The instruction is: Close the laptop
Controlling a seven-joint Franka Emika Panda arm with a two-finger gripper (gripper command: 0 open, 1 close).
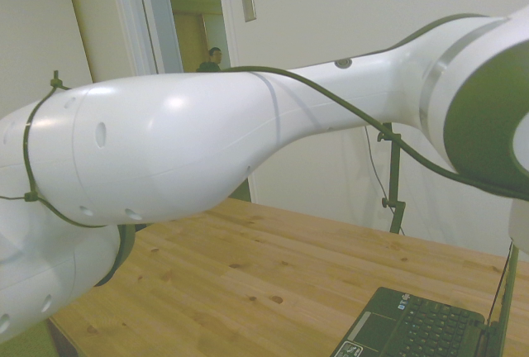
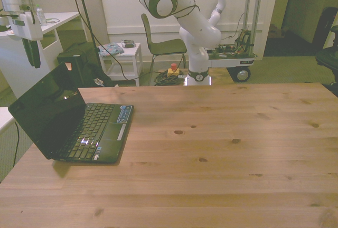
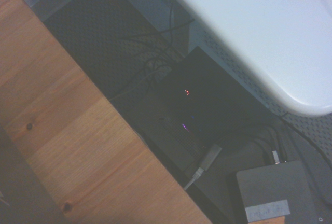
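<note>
My gripper (image 2: 33,54) hangs high behind the open laptop's (image 2: 74,122) lid, off the table (image 2: 222,149) edge; fingers look together, empty. The laptop sits at the front view's left edge, lid leaning back. Risk as I judge it: pushing low shoves it along the wood rather than folding it. Open tabletop lies beyond; a chair (image 2: 158,40) stands far back.
</note>
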